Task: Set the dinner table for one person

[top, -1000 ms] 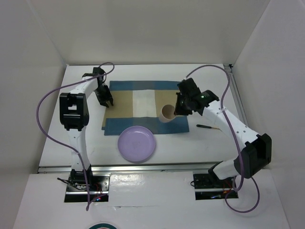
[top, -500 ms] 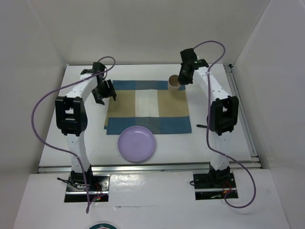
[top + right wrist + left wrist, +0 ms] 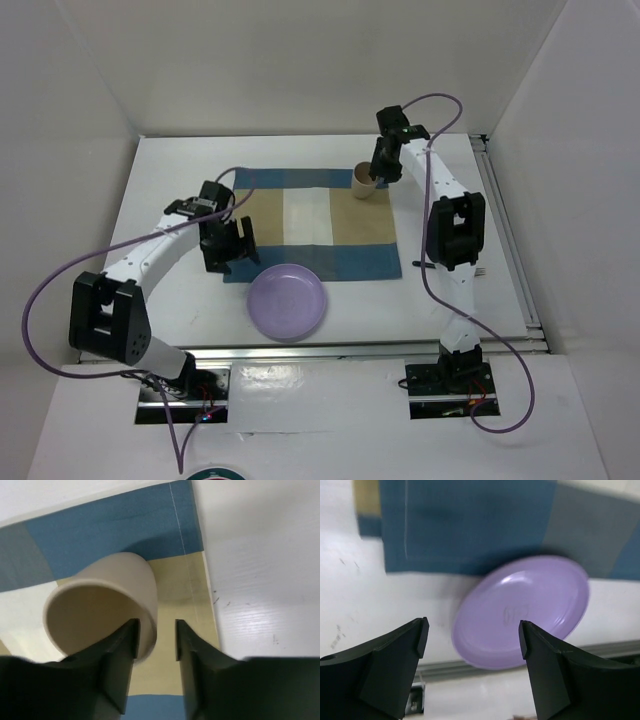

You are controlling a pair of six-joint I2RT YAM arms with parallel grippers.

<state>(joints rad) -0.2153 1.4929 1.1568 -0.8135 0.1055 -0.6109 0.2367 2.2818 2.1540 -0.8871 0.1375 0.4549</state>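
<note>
I fear a skewed lift could topple the tan cup (image 3: 100, 605): right gripper (image 3: 156, 627) barely parted astride its rim, left gripper (image 3: 472, 630) gaping above purple plate (image 3: 540, 600).

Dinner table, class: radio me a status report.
Left gripper open above purple plate. Right gripper open astride rim of tan cup, on placemat far right corner. Dinner table: plate mostly off placemat, overlapping its near edge. Nothing blocking.

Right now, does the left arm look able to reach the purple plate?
Probably yes. The left hand is open and hangs close beside the purple plate, with nothing between them to block the way.
</note>
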